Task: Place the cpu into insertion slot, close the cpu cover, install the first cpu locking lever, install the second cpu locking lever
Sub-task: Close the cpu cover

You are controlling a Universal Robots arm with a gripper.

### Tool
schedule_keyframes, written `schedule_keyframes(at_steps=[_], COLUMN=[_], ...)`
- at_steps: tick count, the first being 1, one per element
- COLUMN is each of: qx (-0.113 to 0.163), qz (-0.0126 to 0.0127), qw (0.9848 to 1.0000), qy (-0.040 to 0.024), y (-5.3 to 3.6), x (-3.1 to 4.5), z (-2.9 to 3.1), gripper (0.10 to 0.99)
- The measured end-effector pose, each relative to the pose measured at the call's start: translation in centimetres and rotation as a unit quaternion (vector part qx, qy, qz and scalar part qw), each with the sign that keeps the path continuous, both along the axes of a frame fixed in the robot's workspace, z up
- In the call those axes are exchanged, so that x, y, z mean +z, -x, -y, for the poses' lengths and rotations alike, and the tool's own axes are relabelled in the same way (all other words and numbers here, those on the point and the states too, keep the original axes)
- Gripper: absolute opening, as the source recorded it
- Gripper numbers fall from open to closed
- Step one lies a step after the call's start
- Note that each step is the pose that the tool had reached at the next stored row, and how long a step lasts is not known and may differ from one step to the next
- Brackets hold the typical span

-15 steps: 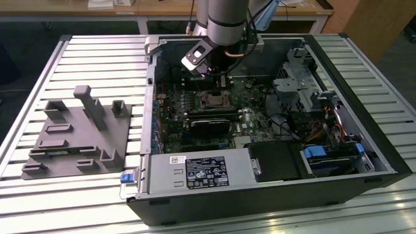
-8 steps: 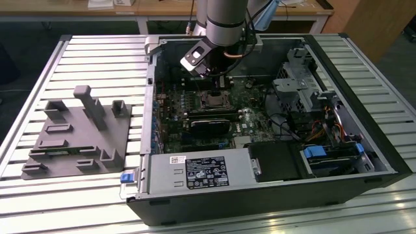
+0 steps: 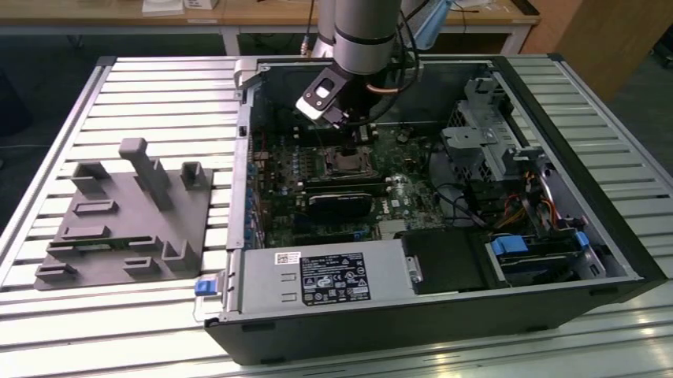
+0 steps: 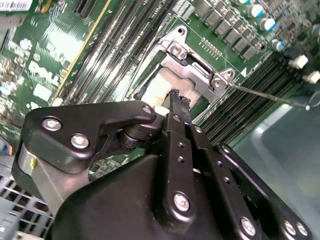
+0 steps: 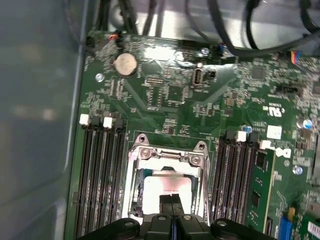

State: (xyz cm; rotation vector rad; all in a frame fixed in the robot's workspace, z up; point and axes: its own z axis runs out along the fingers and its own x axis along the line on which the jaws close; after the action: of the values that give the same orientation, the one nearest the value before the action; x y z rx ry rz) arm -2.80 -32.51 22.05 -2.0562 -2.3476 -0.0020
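Note:
In the exterior view my gripper (image 3: pixel 355 142) reaches down into the open computer case, just above the insertion slot (image 3: pixel 344 164) on the green board. In both wrist views the silvery cpu cover (image 5: pixel 170 156) (image 4: pixel 196 75) lies flat over the slot. The cpu (image 5: pixel 167 186) (image 4: pixel 166 82) shows pale and shiny through its window. My gripper (image 5: pixel 171 202) (image 4: pixel 176 96) is shut with its tips pressed together and nothing between them, right over the cpu's edge. A thin wire locking lever (image 4: pixel 265 95) sticks out from the cover's corner, away from the socket.
Memory slots (image 5: pixel 100 175) (image 5: pixel 239 170) flank the socket. A black card (image 3: pixel 339 206) lies just in front of it, and the power supply (image 3: pixel 315 276) sits at the case front. A drive cage (image 3: pixel 489 134) with cables stands at the exterior view's right. A grey fixture (image 3: pixel 126 213) rests on the table.

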Motion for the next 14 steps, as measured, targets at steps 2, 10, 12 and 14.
schedule_keyframes(at_steps=[2, 10, 12, 14], qx=[0.018, 0.091, 0.109, 0.128], qz=[0.0, 0.0, 0.0, 0.0], qw=[0.9998, 0.9958, 0.994, 0.9918], qy=[0.0, 0.0, 0.0, 0.0], y=[0.0, 0.0, 0.0, 0.0], x=[0.0, -0.02, -0.02, -0.03], z=[0.0, 0.0, 0.0, 0.0], gripper=[0.106, 0.106, 0.106, 0.106])
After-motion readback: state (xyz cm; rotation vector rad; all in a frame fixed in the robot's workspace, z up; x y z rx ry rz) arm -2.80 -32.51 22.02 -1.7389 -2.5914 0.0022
